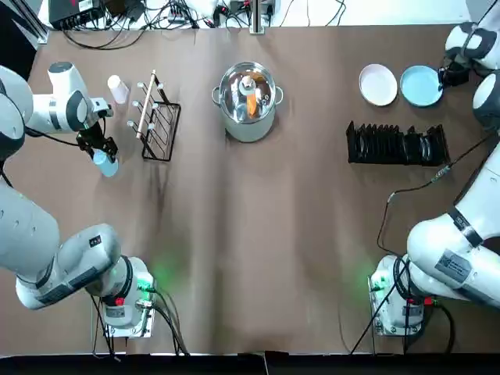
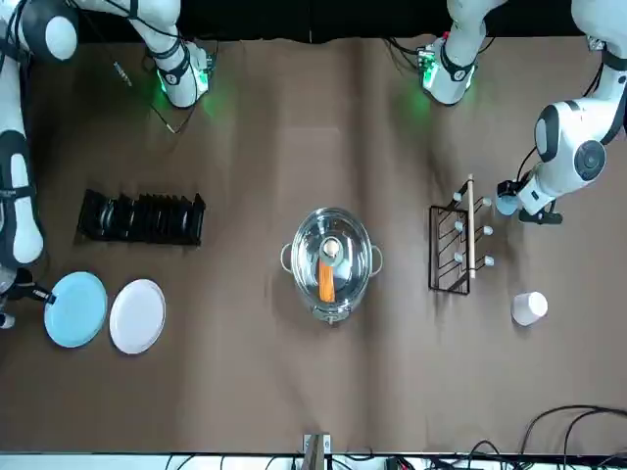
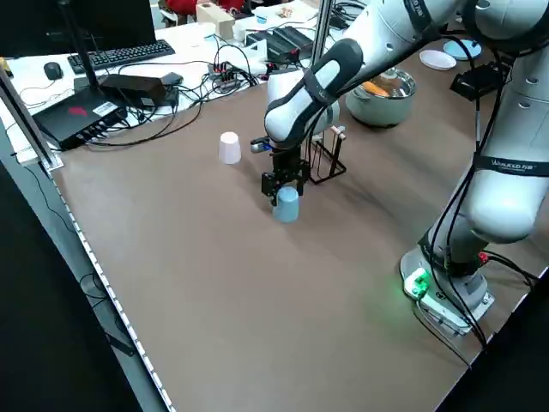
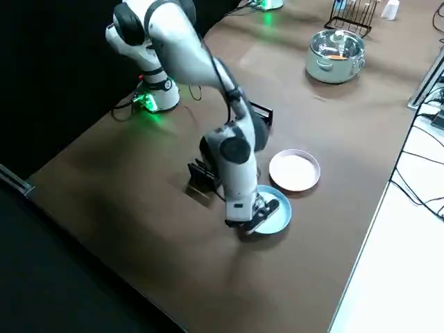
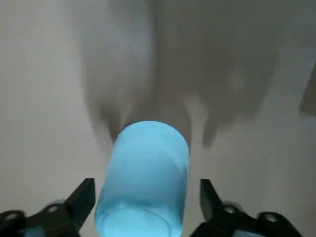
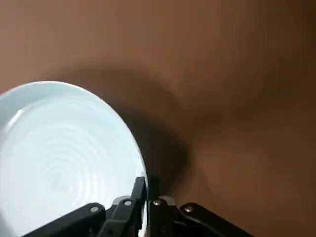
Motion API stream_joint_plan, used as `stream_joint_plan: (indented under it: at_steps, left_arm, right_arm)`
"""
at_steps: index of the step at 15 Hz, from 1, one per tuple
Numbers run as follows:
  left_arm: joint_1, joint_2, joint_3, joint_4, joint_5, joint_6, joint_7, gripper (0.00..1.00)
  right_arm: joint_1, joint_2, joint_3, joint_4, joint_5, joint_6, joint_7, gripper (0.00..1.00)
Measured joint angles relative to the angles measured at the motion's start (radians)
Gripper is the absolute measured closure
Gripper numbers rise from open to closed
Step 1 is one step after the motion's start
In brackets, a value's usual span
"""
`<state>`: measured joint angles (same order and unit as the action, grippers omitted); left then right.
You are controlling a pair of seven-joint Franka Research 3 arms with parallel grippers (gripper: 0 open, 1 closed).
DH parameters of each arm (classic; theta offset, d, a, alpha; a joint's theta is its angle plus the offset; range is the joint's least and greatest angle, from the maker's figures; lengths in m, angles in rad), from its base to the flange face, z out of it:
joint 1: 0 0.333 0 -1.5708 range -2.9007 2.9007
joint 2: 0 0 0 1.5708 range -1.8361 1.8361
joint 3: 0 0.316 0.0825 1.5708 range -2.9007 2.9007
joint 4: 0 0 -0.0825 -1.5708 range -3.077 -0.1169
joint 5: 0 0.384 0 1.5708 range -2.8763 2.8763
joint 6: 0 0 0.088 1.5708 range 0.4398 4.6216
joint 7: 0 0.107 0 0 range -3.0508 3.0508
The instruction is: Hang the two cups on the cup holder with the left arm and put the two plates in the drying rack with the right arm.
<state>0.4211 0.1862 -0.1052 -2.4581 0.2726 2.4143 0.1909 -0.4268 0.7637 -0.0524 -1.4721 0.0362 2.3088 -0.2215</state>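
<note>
A light blue cup [image 3: 286, 205] stands on the table to the left of the cup holder [image 1: 156, 119]. My left gripper [image 1: 100, 148] is over it, open, one finger on each side with a small gap showing in the left wrist view. The white cup [image 1: 118, 88] stands farther back, beside the holder. At the far right, my right gripper [image 6: 146, 185] is shut on the rim of the light blue plate [image 1: 421, 85]. The white plate [image 1: 378, 83] lies just to the left of it. The drying rack [image 1: 397, 144] sits in front of both plates.
A steel pot [image 1: 248, 100] holding something orange stands at the back middle, between the cup holder and the plates. Cables and equipment line the far table edge. Both arm bases, with green lights, are at the near edge.
</note>
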Motion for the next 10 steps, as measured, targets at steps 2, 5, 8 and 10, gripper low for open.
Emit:
stream_joint_plan:
  at_steps: [2,5,8,10]
  left_arm:
    - [0.0,0.0,0.0,-0.003,0.0,0.002,0.0,0.13]
    - [0.0,-0.008,0.0,-0.004,0.0,0.002,0.0,0.31]
    - [0.0,-0.009,0.0,-0.005,0.0,0.003,0.0,0.31]
    - [0.0,-0.01,0.0,0.0,0.0,0.01,-0.006,0.31]
  right_arm:
    - [0.028,-0.054,0.0,0.003,-0.001,-0.071,-0.001,0.97]
    - [0.076,-0.14,0.0,0.006,-0.003,-0.169,-0.002,0.97]
    - [0.119,-0.223,0.001,0.008,-0.134,-0.28,-0.01,0.97]
    - [0.152,-0.262,0.001,0.007,-0.269,-0.376,-0.012,0.97]
